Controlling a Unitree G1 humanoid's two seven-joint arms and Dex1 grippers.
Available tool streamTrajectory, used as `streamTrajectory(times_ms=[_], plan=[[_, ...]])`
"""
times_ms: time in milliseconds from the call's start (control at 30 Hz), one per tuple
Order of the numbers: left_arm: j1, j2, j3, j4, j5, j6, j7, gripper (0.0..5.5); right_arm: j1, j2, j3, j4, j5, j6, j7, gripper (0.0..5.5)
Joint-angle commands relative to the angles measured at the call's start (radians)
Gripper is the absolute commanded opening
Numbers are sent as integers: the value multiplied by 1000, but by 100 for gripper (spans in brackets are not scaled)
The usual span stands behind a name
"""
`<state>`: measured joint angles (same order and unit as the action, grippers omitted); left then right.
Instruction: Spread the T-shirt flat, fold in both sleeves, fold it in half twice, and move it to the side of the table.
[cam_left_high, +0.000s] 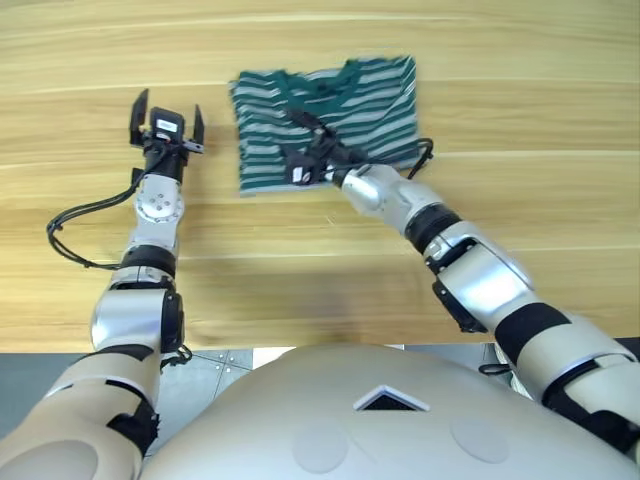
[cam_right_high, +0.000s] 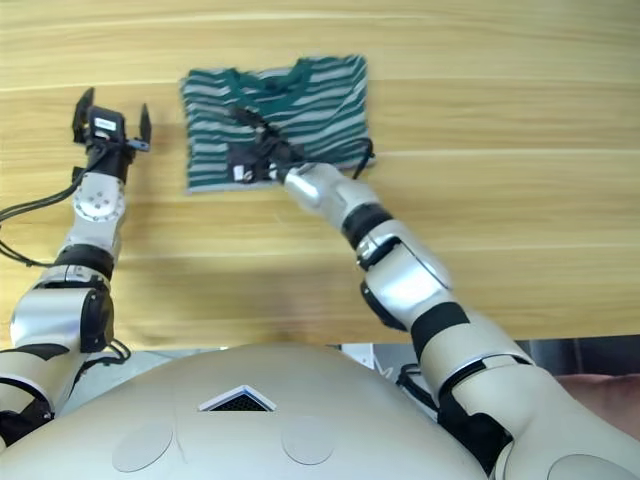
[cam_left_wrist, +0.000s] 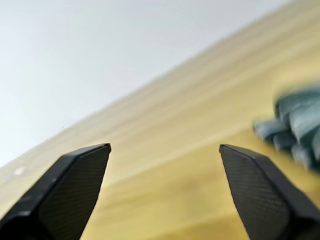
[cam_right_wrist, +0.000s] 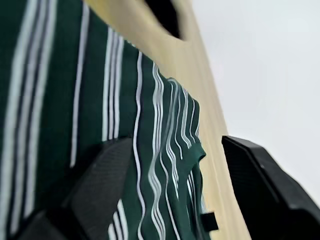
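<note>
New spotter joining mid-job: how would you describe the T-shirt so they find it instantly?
On the wooden table, toward its far side, the T-shirt lies folded into a compact rectangle. The right tool is over its near-left part; the left tool stands open beside it. Its dark green cloth with pale stripes sets it apart.

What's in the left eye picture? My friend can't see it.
A folded green striped T-shirt lies on a wooden table, with the robot's right claw open over its near edge. The left claw is open beside it.
</note>
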<state>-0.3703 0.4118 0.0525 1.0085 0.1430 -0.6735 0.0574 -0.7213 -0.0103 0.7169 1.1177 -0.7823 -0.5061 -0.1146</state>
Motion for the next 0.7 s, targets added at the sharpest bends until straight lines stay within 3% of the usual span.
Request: streamTrajectory(times_ms=[33, 133, 200, 300, 433, 500, 700], plan=[[29, 5, 13, -108, -15, 0, -6, 404, 64, -97, 61, 83, -41, -10, 165, 332], [32, 10, 4, -138, -6, 17, -16, 404, 80, -191, 72, 33, -30, -92, 236, 332], [32, 15, -11, -154, 8, 22, -33, 404, 133, -333, 75, -90, -16, -200, 295, 332], [40, 21, -48, -203, 37, 23, -72, 404, 325, -647, 31, -427, 119, -347, 442, 332], [69, 22, -134, -296, 117, 21, -136, 404, 574, -973, -96, -826, 350, -341, 513, 332], [53, 5, -165, -321, 138, 26, -155, 404, 606, -996, -182, -921, 440, -321, 488, 332], [-25, -49, -264, -337, 209, 23, -196, 404, 640, -855, -441, -1200, 859, -214, 384, 332]])
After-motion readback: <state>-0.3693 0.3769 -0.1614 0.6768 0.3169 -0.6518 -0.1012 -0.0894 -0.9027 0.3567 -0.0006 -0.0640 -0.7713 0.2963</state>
